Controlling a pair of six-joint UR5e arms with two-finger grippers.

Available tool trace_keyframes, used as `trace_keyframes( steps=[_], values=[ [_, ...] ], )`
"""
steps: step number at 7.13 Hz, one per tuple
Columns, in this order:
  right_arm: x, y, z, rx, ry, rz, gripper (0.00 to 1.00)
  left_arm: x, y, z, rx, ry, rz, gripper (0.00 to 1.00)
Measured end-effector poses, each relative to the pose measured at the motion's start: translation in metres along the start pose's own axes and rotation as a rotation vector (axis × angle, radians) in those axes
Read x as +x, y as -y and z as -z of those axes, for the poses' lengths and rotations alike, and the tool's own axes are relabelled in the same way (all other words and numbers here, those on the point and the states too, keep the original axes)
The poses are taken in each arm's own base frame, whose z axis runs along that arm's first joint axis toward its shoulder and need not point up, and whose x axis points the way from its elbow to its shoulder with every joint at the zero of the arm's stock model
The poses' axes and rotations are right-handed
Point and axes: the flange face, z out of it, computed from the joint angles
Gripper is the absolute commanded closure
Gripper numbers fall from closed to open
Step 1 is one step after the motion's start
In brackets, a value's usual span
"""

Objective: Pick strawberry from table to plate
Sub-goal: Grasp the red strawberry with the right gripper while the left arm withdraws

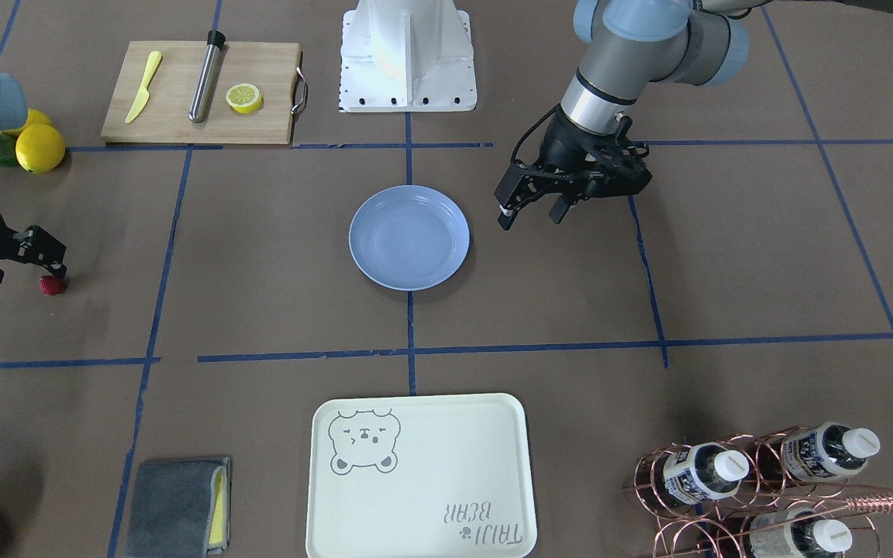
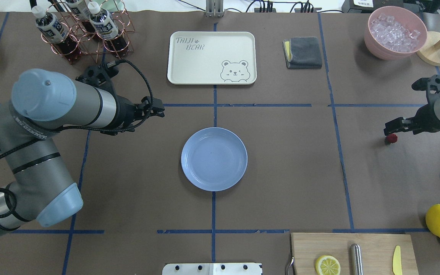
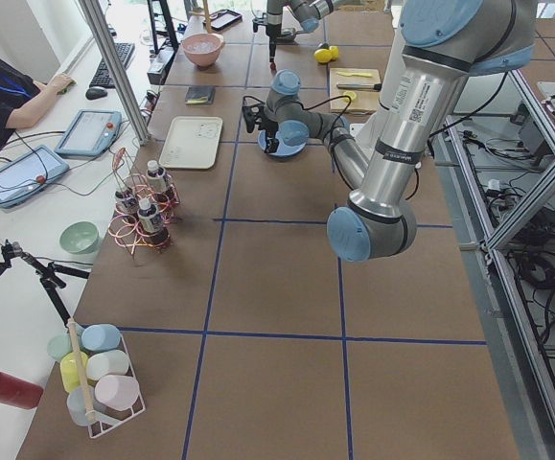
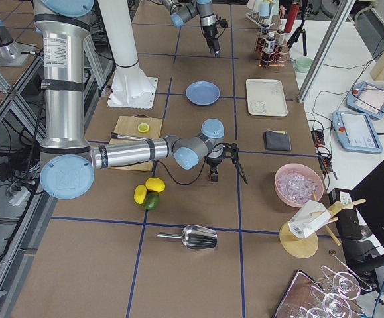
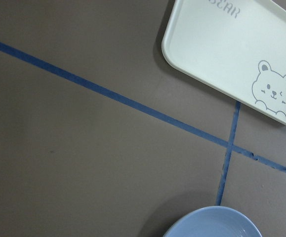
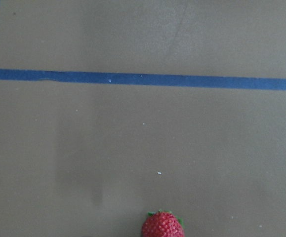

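The strawberry [image 1: 51, 285] [image 2: 391, 138] is small and red with a green top, and it lies on the brown table [image 1: 276, 256] far to the robot's right. My right gripper [image 1: 26, 273] [image 2: 400, 131] hangs open just above it, pointing down. The right wrist view shows the strawberry [image 6: 162, 226] at its bottom edge, on bare paper. The light-blue plate [image 1: 409, 239] [image 2: 214, 159] sits empty at the table's centre. My left gripper [image 1: 532, 217] [image 2: 162, 108] is open and empty, hovering beside the plate on the robot's left.
A cutting board [image 1: 183, 116] with a half lemon, a yellow knife and a metal rod lies near the robot's right. Lemons and a lime [image 1: 36, 147] sit nearer the robot than the strawberry. The bear tray [image 1: 415, 480], a grey cloth [image 1: 175, 508], a bottle rack [image 1: 764, 480] and an ice bowl [image 2: 395, 32] line the far side.
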Motion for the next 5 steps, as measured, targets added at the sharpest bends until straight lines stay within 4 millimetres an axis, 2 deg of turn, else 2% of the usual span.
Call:
trace_keyframes(
  steps=[1,2,5],
  values=[
    [0.001,-0.003,-0.012,0.002,-0.002,-0.004,0.02,-0.006,0.003,0.003,-0.001,0.005,-0.003,0.0],
    [0.002,-0.005,-0.02,-0.002,-0.006,-0.005,0.17,-0.008,0.005,0.003,-0.002,0.007,-0.004,0.0],
    [0.0,-0.004,-0.025,-0.007,-0.004,-0.003,1.0,-0.01,0.006,0.002,-0.002,0.011,-0.004,0.0]
  ],
)
